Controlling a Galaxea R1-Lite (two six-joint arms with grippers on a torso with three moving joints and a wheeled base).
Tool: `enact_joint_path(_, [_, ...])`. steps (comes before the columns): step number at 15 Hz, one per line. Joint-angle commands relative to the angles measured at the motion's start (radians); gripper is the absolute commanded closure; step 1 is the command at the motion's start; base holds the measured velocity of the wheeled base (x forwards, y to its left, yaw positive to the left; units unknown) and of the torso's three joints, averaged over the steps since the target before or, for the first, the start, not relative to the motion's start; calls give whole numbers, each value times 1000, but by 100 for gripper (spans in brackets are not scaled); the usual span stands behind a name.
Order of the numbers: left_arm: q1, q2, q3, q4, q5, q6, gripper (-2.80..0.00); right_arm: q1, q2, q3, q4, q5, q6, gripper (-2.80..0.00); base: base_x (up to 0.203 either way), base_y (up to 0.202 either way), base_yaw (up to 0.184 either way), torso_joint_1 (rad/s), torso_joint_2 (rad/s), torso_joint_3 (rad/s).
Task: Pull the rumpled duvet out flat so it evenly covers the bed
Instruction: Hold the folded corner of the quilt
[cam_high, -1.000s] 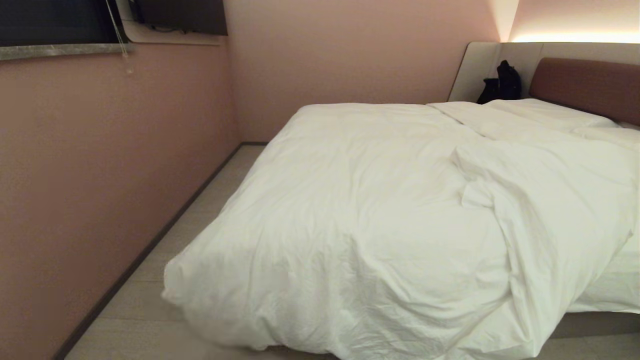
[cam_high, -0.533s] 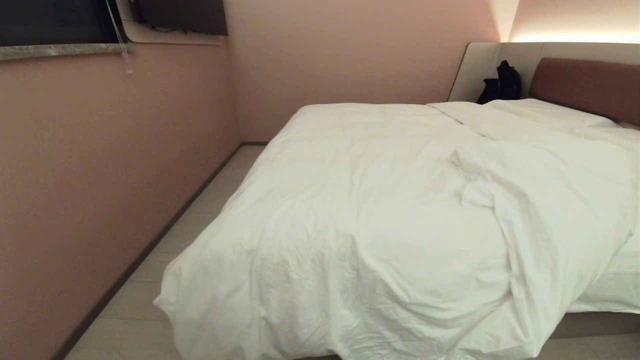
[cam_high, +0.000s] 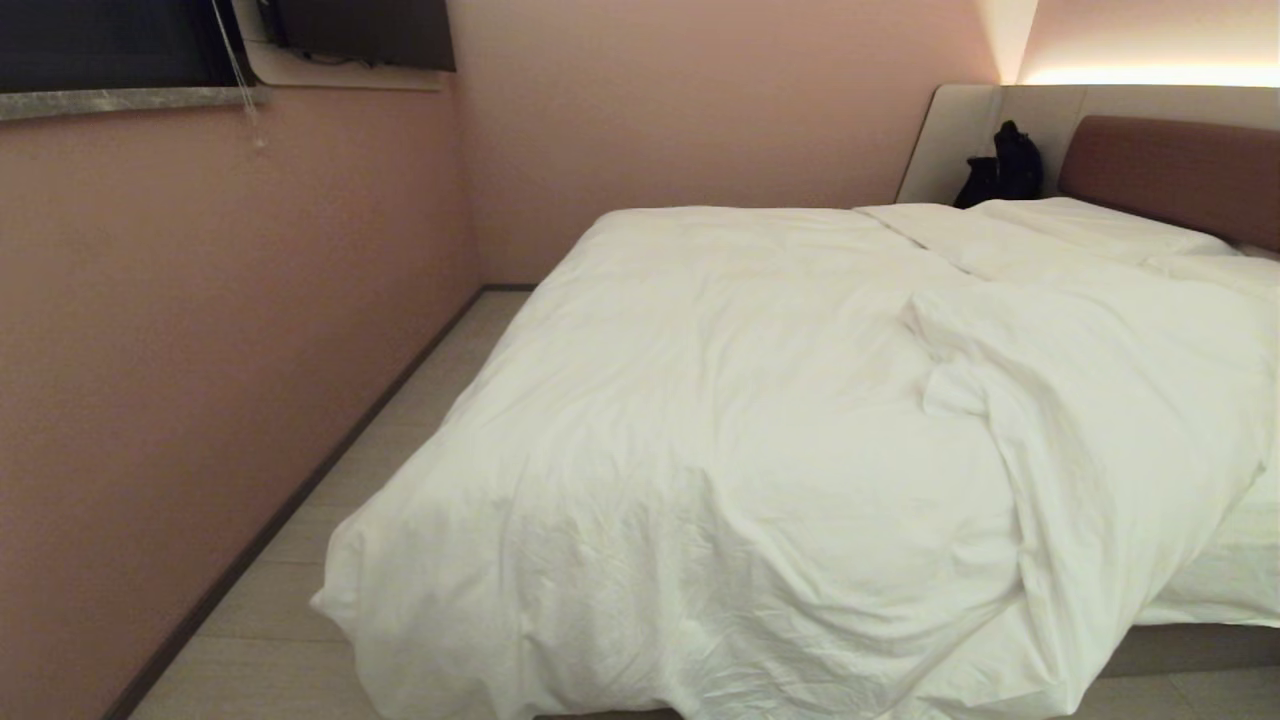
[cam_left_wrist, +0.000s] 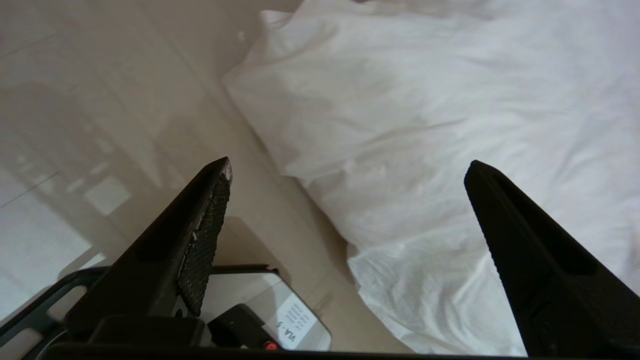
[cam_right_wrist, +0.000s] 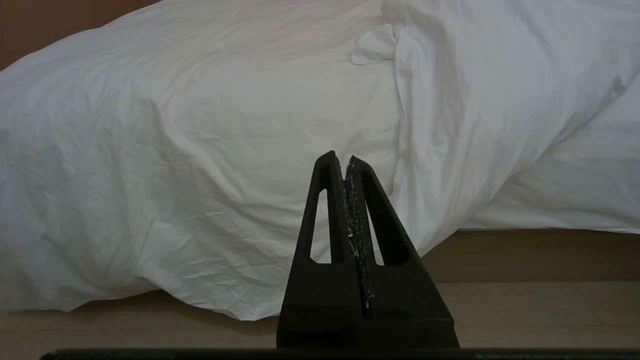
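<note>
The white puffy duvet (cam_high: 760, 420) lies wrinkled over the bed (cam_high: 1190, 648). A thick fold runs down its right half, and its near-left corner hangs toward the floor. Neither arm shows in the head view. My left gripper (cam_left_wrist: 348, 165) is open wide above that hanging duvet (cam_left_wrist: 425, 125) corner, with one of its fingers (cam_left_wrist: 200, 240) over the floor, and it holds nothing. My right gripper (cam_right_wrist: 345, 157) is shut and empty, pointing at the duvet (cam_right_wrist: 200, 150) draped over the bed's foot. At the right the mattress sheet (cam_high: 1235, 570) shows uncovered.
A pink wall (cam_high: 200, 350) runs close along the left, leaving a narrow strip of floor (cam_high: 400, 400) beside the bed. Pillows (cam_high: 1080, 235) lie by the reddish-brown headboard (cam_high: 1180, 170), and a black bag (cam_high: 1005, 165) stands in the corner. Part of my own base (cam_left_wrist: 260, 310) shows under the left gripper.
The duvet's near-left corner has dropped and spread lower and further left over the foot of the bed. The rest of the duvet has kept its shape.
</note>
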Motion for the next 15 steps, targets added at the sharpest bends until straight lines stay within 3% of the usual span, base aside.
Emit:
enact_joint_path(1, [1, 18, -41, 5, -18, -4, -280, 0, 1, 0, 0, 0, 0, 0, 0, 0, 0, 0, 0, 0])
enact_joint_path(4, [-18, 24, -87, 6, -25, -4, -280, 0, 1, 0, 0, 0, 1, 0, 0, 0, 0, 0, 0, 0])
enact_joint_path(5, [-26, 28, -92, 5, -25, -4, 0, 0, 1, 0, 0, 0, 0, 0, 0, 0, 0, 0, 0, 0])
enact_joint_path(7, [-50, 30, -95, 3, -34, -1, 0, 0, 1, 0, 0, 0, 0, 0, 0, 0, 0, 0, 0, 0])
enact_joint_path(9, [-66, 24, -95, 3, -103, 4, 0, 0, 1, 0, 0, 0, 0, 0, 0, 0, 0, 0, 0, 0])
enact_joint_path(12, [-68, 18, -95, 4, -244, 102, 0, 0, 1, 0, 0, 0, 0, 0, 0, 0, 0, 0, 0, 0])
enact_joint_path(15, [-122, 5, -101, 5, -260, 152, 0, 0, 1, 0, 0, 0, 0, 0, 0, 0, 0, 0, 0, 0])
